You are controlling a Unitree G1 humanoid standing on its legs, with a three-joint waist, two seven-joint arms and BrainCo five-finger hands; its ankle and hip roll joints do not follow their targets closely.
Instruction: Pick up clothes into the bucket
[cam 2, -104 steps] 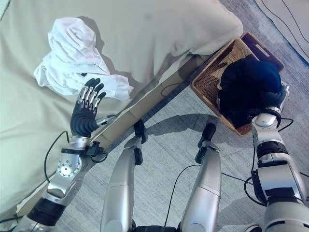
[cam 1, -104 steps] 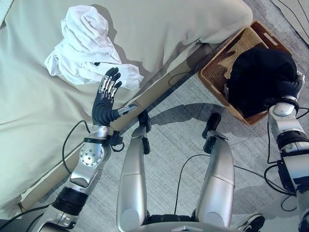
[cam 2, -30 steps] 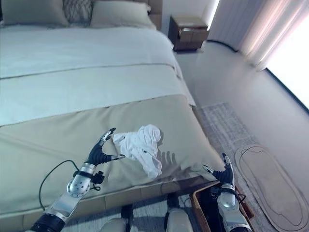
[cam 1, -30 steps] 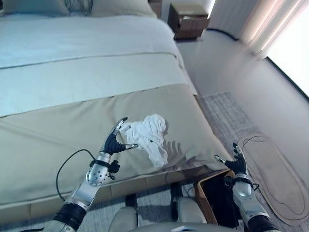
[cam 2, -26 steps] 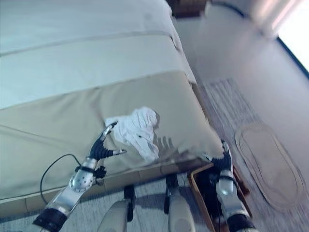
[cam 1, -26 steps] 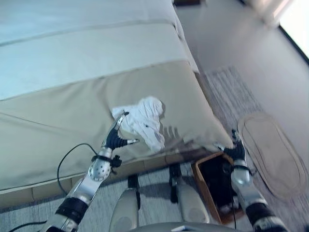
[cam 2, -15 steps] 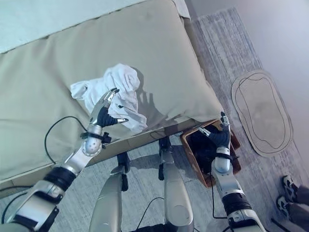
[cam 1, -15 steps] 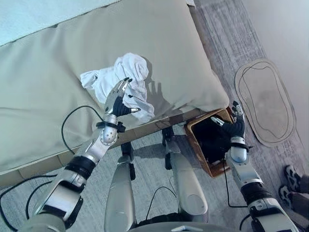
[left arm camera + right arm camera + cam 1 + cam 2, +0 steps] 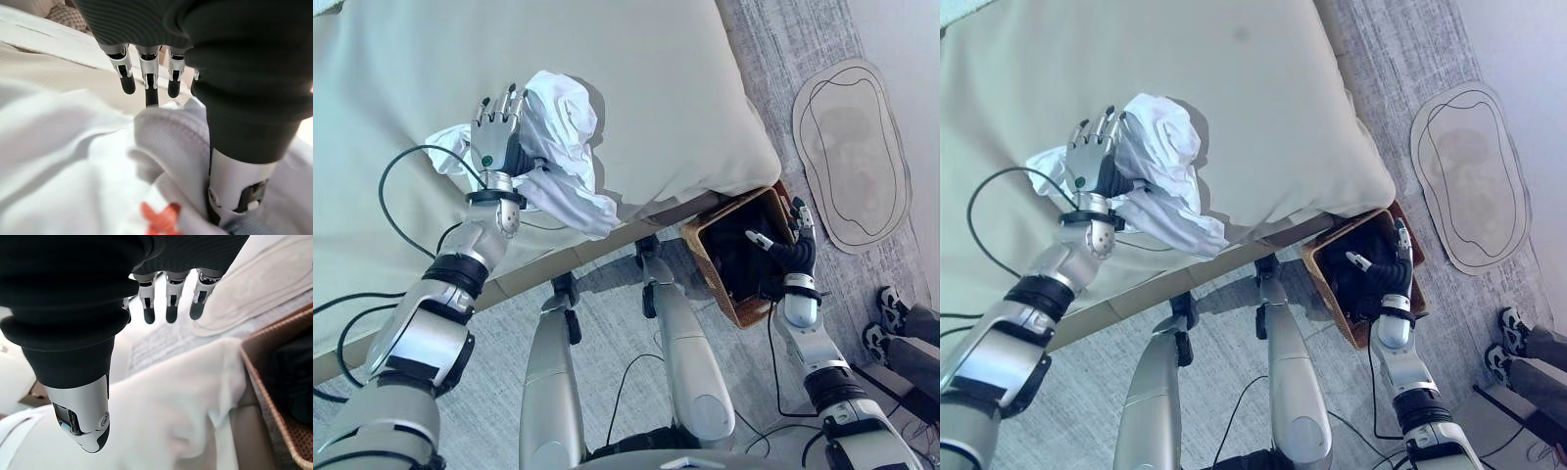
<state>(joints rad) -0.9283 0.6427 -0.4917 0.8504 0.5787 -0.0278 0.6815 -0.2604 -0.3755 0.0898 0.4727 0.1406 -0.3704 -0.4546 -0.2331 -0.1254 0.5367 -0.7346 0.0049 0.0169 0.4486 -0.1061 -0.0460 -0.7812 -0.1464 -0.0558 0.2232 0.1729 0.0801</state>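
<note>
Overhead, in the left eye view, the left hand (image 9: 496,125) is resting on the white garment (image 9: 558,147), fingers spread and straight, gripping nothing. That crumpled garment is lying on the beige bed (image 9: 636,88) near its front edge, one sleeve trailing toward that edge. By the bed's front right corner the wicker basket (image 9: 717,276) is sitting on the grey carpet (image 9: 607,323), tucked partly under the overhanging cover, with a dark garment (image 9: 744,259) lying inside it. The right hand (image 9: 787,253) is hovering over the basket's outer rim, fingers extended and empty. Beyond the basket an oval mat (image 9: 850,147) is lying on the carpet, and a person's shoes (image 9: 881,318) are showing at the right edge.

Turning to the right eye view, the same layout is showing: the left hand's straight fingers (image 9: 1092,132) are lying across the white cloth, and the bed's drooping corner is standing between the garment and the basket.

Close up in the left wrist view, the dark fingertips (image 9: 152,98) are reaching out straight over folds of the white garment, which is carrying a small red mark (image 9: 159,218); the thumb is resting against the cloth without pinching it.

Finally, in the right wrist view, the right hand's fingers are hanging straight and apart, holding nothing, with the basket's woven wall beside them and the bed cover bulging past.
</note>
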